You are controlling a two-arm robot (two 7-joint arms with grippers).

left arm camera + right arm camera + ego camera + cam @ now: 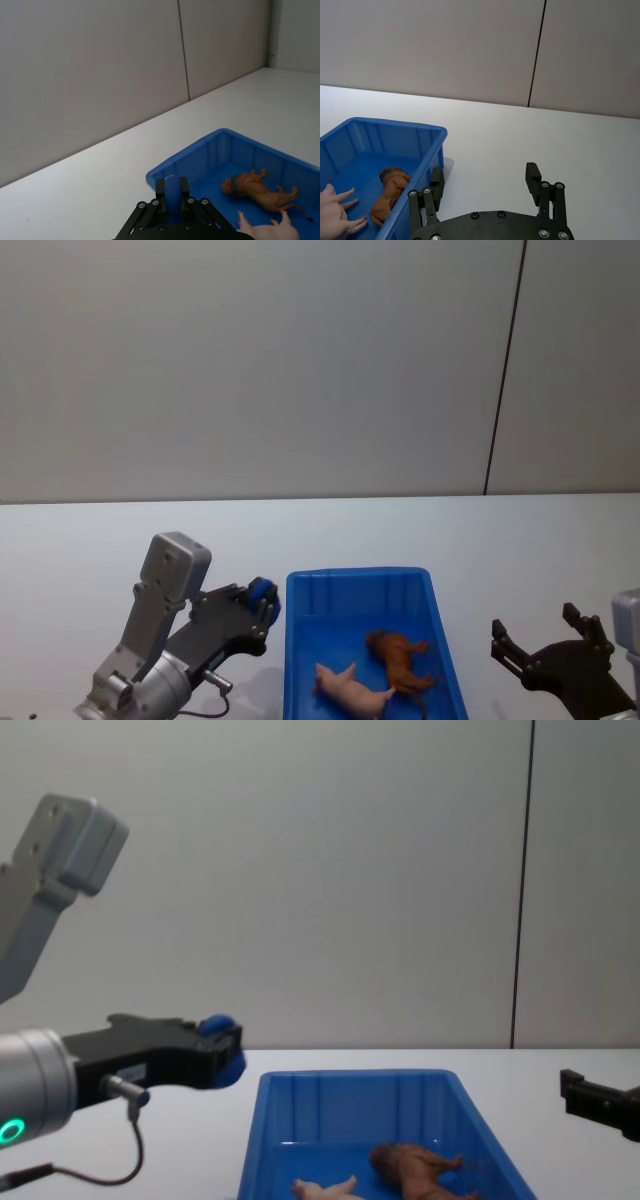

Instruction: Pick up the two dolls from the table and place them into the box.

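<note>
Blue box (440,625) w/ both dolls (377,676)

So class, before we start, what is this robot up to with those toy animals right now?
Both toys already lie on their sides inside the bright blue ribbed plastic box on the plain white table: the shaggy brown four-legged doll and the pale pink pig-like doll. The left gripper hovers just left of the box, shut and holding a small blue object. The right gripper hangs open to the box's right, holding nothing.
</note>
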